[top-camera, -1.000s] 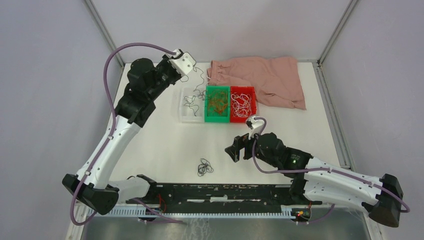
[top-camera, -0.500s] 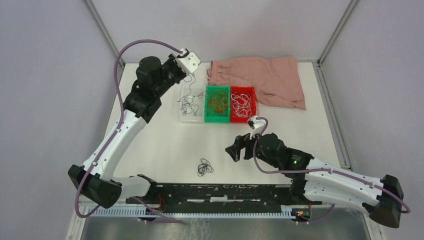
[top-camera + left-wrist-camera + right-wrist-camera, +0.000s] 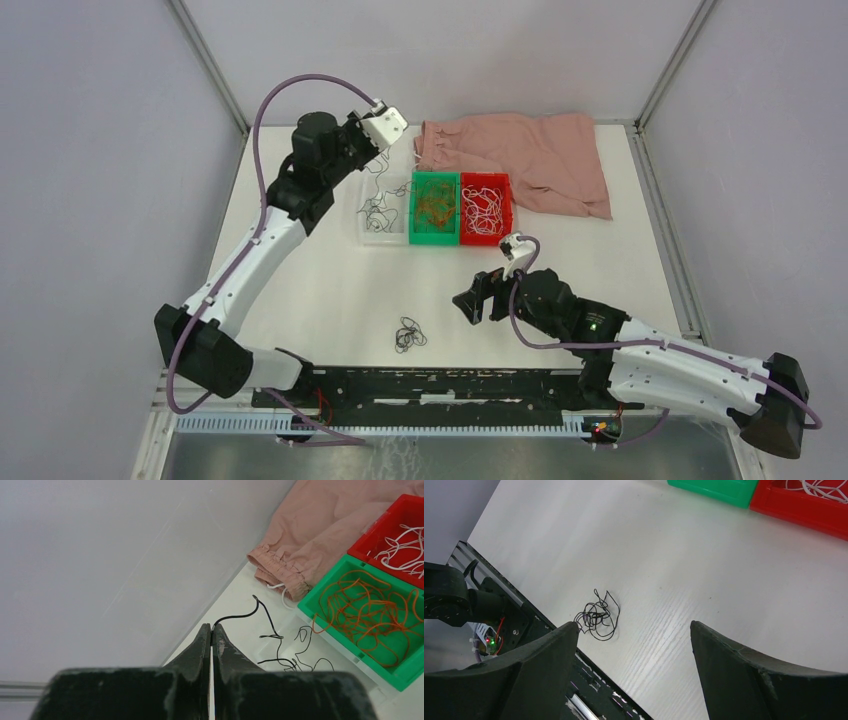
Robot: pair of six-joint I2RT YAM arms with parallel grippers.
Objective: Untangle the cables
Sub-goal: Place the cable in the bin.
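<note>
Pinching 1 black cable (image 3: pixel 237 616) that trails into clear bin (image 3: pixel 385 233): left jaws | right jaws spread near black tangle (image 3: pixel 596 616)

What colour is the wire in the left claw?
Black wire, clearest in the left wrist view.

Bright, even, diffuse light falls from above; the white table (image 3: pixel 330 290) reads almost washed out, with only faint, soft shadows beneath the arms; the overhead view is sharp; up close, the left gripper (image 3: pixel 212 629) looks dark and slightly soft.
</note>
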